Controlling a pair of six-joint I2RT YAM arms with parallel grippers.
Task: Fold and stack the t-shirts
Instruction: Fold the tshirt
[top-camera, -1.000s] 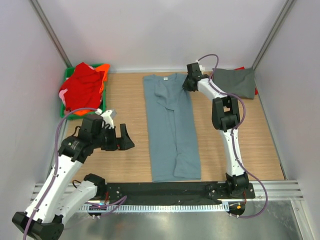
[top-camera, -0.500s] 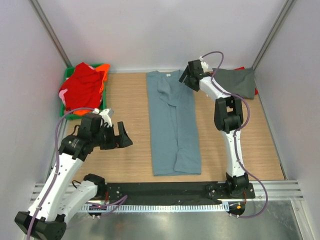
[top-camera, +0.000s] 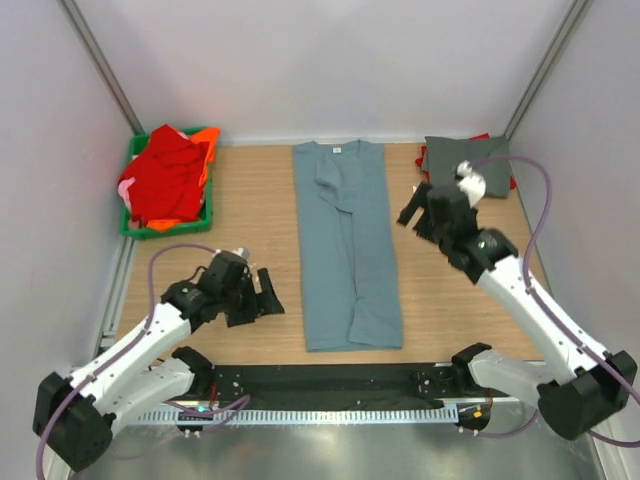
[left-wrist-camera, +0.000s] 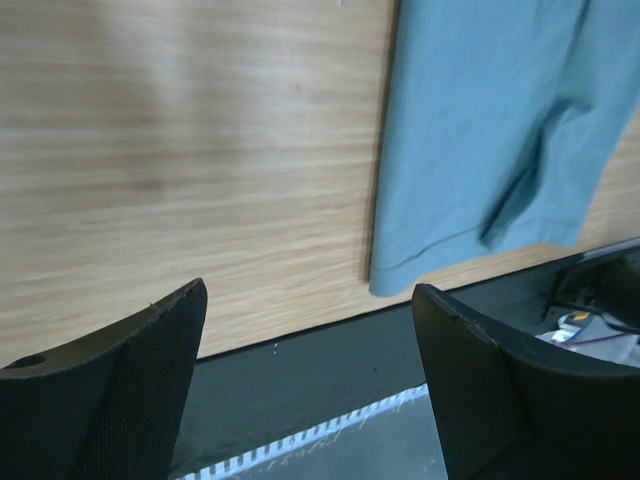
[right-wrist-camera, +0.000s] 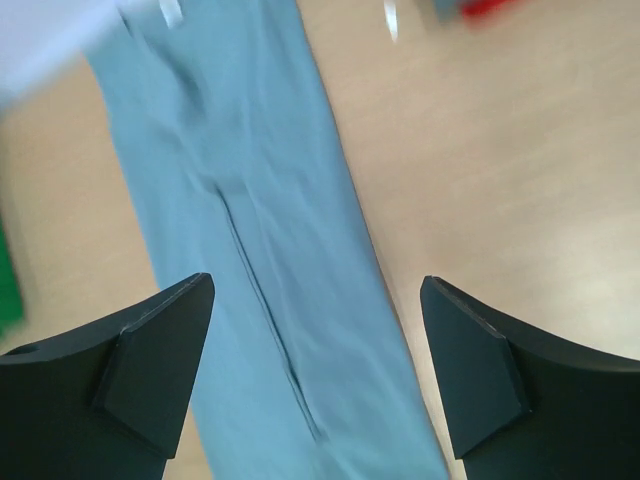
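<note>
Blue-grey cloth, the t-shirt (top-camera: 345, 250) lies as one long narrow strip on the bench (top-camera: 240, 200), its long axis running straight away from my bases.

From above, my left gripper (top-camera: 270, 297) stands open beside the hem end, with the shirt just to its right. My right gripper (top-camera: 414, 208), also open, sits beside the upper half, with the shirt to its left.

My left wrist view shows the hem corner ahead and right of the spread fingers, untouched.

My right wrist view, somewhat blurred, shows the strip ahead beyond the parted fingers.

I judge the left nearer the hem and the right nearer the collar.
</note>
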